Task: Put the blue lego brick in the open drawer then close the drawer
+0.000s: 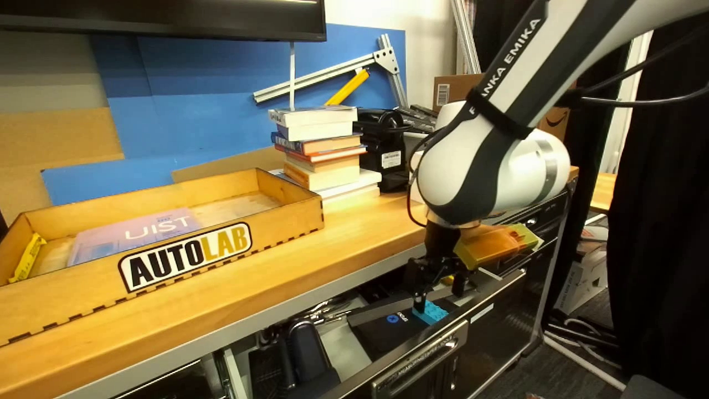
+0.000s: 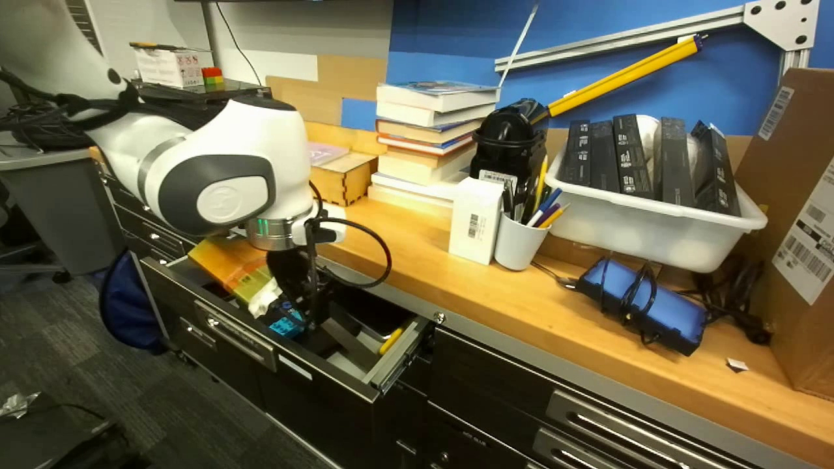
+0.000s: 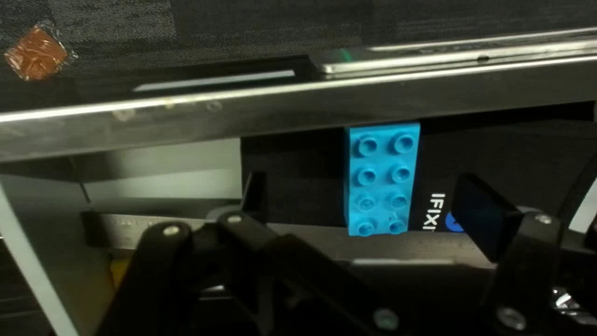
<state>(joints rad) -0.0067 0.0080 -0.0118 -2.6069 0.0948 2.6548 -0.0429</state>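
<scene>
**Blue lego brick [image 1: 431,312] inside open drawer [image 1: 399,348], claw [image 1: 438,296] with tips apart**

In an exterior view: brick upon a black case [image 1: 382,338], near the drawer's front wall; one claw tip overlapping its edge in line of sight. Claw down within the drawer opening, in the way of closing. Orange-and-yellow piece [image 1: 490,246] close beside, partly covering the drawer's far end; attachment impossible to tell. Elsewhere in the drawer: metal tools [image 1: 324,314], dark rounded item [image 1: 310,354]. On the bench [image 1: 382,221]: wooden tray [image 1: 291,213] with AUTOLAB sign [image 1: 185,256], holding UIST booklet [image 1: 138,233] and yellow packet [image 1: 27,257]; stack of books [image 1: 321,155]; black device [image 1: 382,141].

In an exterior view: brick [image 2: 287,324] between front wall and wrist [image 2: 270,233]; claw largely hidden in shadow and behind a looped cable [image 2: 389,257]. Yellow item [image 2: 391,341] at one end of the drawer. On the bench: white box [image 2: 477,221], just beside a pen cup [image 2: 517,244]; white bin [image 2: 638,228] of black boxes [image 2: 632,156]; cord-wrapped blue block [image 2: 674,319]; cardboard box [image 2: 775,163].

In the wrist view: claw fingers [image 3: 482,217] apart, brick between them in the picture, gap to either side, studs in sight. Metal strip [image 3: 429,245] along the brick's lower end. Beyond the drawer rim: floor [image 3: 280,28], with orange wrapped item [image 3: 37,53].
</scene>
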